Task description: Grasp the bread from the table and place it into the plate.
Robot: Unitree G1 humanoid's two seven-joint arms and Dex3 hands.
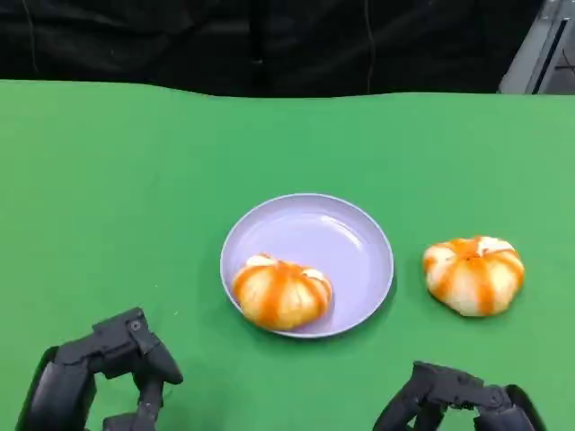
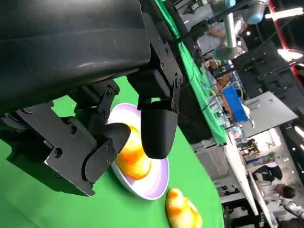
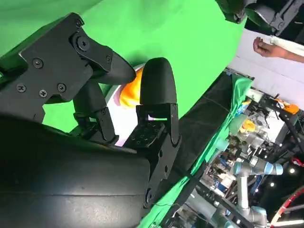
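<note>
A lilac plate sits mid-table with one orange-striped bread roll lying on its front left part. A second striped bread roll rests on the green cloth just right of the plate. My left hand is at the near left edge, fingers apart, holding nothing. My right hand is at the near right edge, in front of the loose roll, also holding nothing. The left wrist view shows the plate, the roll on it and the loose roll beyond my fingers.
The green table cloth spreads wide on the left and behind the plate. A dark backdrop lines the far edge. The wrist views show lab equipment and people beyond the table, away from it.
</note>
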